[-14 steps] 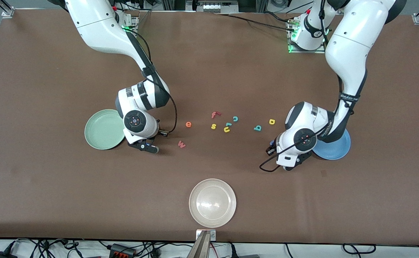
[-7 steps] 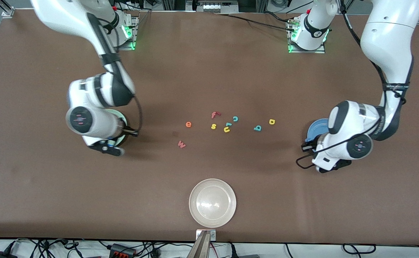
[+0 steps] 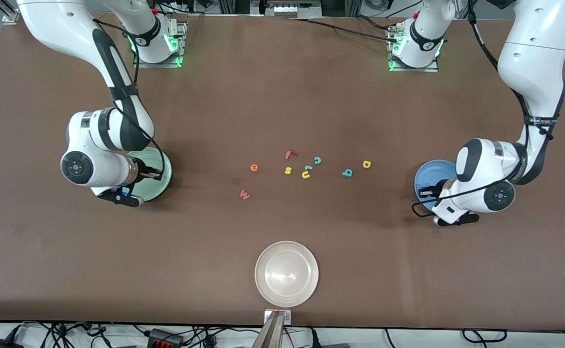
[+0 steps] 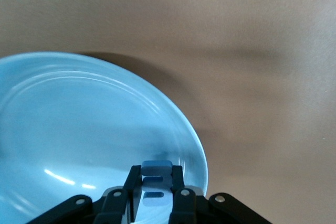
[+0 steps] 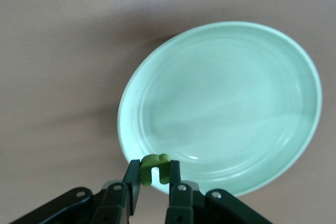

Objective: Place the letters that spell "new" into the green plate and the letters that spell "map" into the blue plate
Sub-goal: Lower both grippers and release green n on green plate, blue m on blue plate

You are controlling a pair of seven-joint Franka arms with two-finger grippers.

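The right gripper (image 5: pixel 153 182) is clenching the olive-green foam letter n (image 5: pixel 154 168) over the round mint-green plate (image 3: pixel 162 166) at mid-left of the front view. The left gripper (image 4: pixel 156 190) is clenching the blue foam letter m (image 4: pixel 157 181) over the round bright blue plate (image 3: pixel 430 173) at mid-right.

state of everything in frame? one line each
left claw: shut on the blue m, over the blue plate
right claw: shut on the green n, over the green plate's rim
blue plate: no letters seen in it
green plate: no letters seen in it
orange e: loose on table
red w: loose on table
teal p: loose on table
yellow a: loose on table
beige plate: nothing in it
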